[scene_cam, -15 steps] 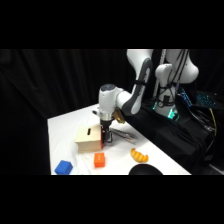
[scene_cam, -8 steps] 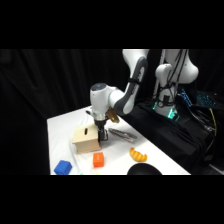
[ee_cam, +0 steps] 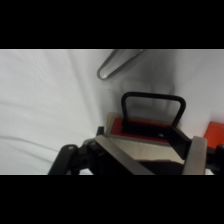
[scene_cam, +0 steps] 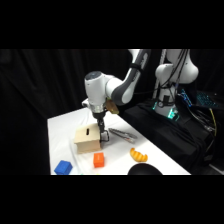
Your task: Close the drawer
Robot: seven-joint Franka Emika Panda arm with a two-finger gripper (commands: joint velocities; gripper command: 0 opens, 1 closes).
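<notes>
Your gripper (scene_cam: 103,134) is raised near the top of the box (scene_cam: 88,140), at its right side. Fingers: open. Drawer (ee_cam: 150,131) directly below the wrist, red front and black handle (ee_cam: 153,107) showing. Tongs (scene_cam: 123,134) right of box.

My arm (scene_cam: 107,90) is white with grey joints, over a white table (scene_cam: 62,127). The box (scene_cam: 87,140) is pale tan wood with a dark slot on top. Its drawer (ee_cam: 145,131) has a red front and a black handle. Nearby I see an orange block (scene_cam: 99,159), a blue block (scene_cam: 63,167), silvery tongs (scene_cam: 122,134) and a yellow-orange object (scene_cam: 138,155).
</notes>
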